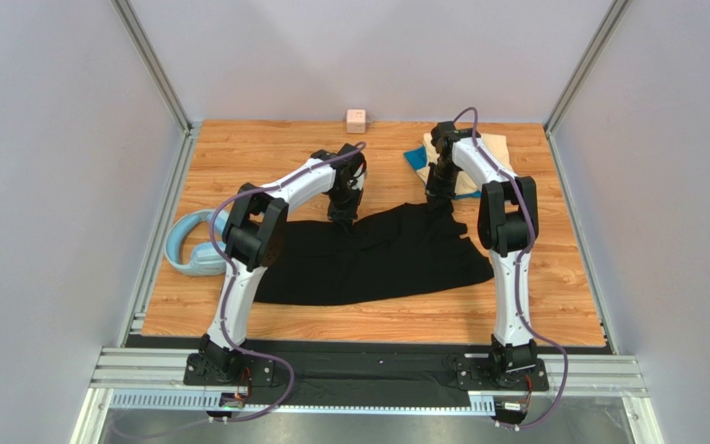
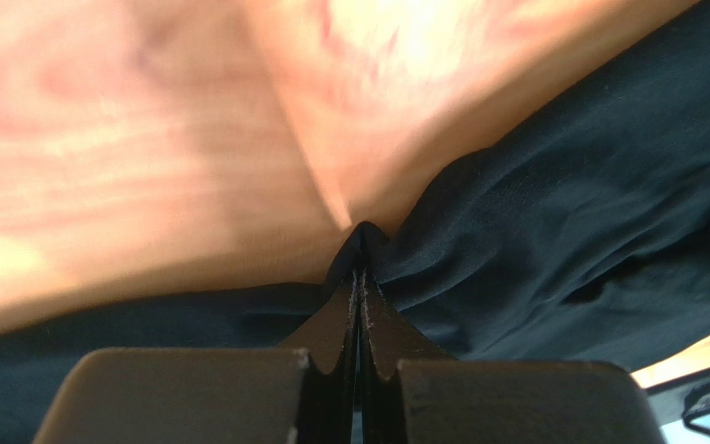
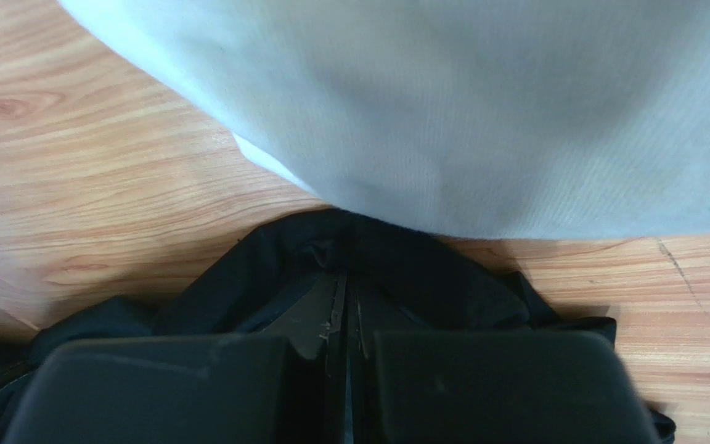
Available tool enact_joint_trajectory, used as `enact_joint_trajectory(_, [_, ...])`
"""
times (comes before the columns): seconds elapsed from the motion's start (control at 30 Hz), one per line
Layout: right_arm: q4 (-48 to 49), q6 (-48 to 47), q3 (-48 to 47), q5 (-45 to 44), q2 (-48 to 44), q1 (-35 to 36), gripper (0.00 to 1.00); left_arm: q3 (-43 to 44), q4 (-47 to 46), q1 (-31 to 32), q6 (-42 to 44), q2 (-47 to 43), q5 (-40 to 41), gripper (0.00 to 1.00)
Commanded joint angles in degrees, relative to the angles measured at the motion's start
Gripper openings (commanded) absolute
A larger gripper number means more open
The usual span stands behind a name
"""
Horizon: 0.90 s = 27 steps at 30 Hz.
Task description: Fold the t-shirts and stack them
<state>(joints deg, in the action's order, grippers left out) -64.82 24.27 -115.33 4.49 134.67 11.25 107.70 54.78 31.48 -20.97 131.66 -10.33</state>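
1. Nearest the arm bases, the black t-shirt (image 1: 368,264) lies spread across the middle of the counter (image 1: 553,310). Its near edge lies flat from about 7 to 4 o'clock, and the cloth is more rumpled toward the far side
2. At 9 o'clock, just beside the shirt's left end, a light-blue ring (image 1: 186,248) sits partly hidden behind the left arm's elbow
3. On the shirt's far edge, at roughly 11 o'clock, the left pincer (image 1: 343,220) is clamped tight on a pinch of black cloth. Its wrist view shows the fabric peaking between the closed fingers, with bare wood beyond
4. At about 1 o'clock on the same far edge, the right pincer (image 1: 436,207) is likewise closed on a bunch of black cloth, just beside the pale shirt
5. Just past it, the cream-beige t-shirt (image 1: 481,157) lies folded, with the blue t-shirt (image 1: 415,159) peeking out at its 9 o'clock side
6. At 12 o'clock a small pink cube (image 1: 356,120) sits by the far wall, well apart from the cloth
7. The step in hand looks like the first fold of the black shirt, with both grips set. The next move probably calls for lifting both pinches together and level, then carrying the far edge toward 6 o'clock with the cloth taut between them, without snagging the cream shirt
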Motion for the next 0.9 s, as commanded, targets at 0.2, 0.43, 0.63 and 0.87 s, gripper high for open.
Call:
enact_joint_trajectory(0.2, [1.44,-0.81,6.25,-6.51,-0.11,0.44,0.0,-14.26,-3.1,-0.72,-0.47,-4.91,3.65,0.0])
enact_joint_trajectory(0.43, [0.66,-1.07,5.38,-7.57,-1.87,0.09,0.0,-15.42,-3.37,-2.57,0.23,-5.27,5.05,0.0])
enact_joint_trajectory(0.63, [0.39,-0.72,4.94,-7.13,-5.64,0.09,0.03,-11.03,-2.93,-2.74,0.23,-3.78,6.98,0.05])
enact_joint_trajectory(0.87, [-1.72,-0.37,5.72,-9.41,-7.93,0.01,0.0,-1.54,-1.26,-2.74,1.19,1.76,9.27,0.06])
